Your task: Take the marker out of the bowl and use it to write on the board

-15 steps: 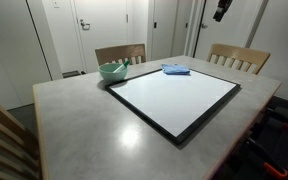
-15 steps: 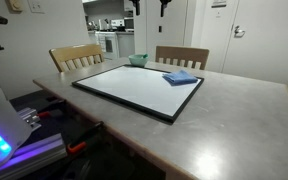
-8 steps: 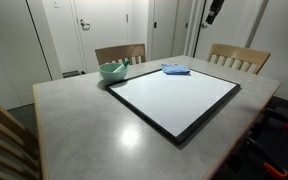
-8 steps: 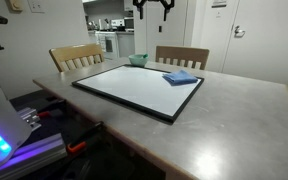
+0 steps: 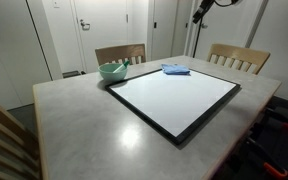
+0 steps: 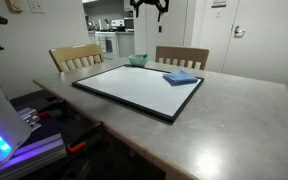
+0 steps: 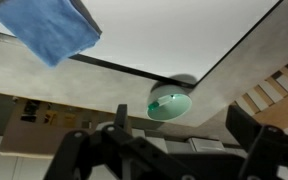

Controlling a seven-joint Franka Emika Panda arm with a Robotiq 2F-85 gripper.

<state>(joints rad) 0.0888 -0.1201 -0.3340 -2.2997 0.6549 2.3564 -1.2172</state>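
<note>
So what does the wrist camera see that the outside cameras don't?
Only the wrist view shows the gripper open and close up. Only the exterior views show the whole board, the doors, and the gripper hanging high above the table. Both share the bowl, the blue cloth and some of the board.
</note>
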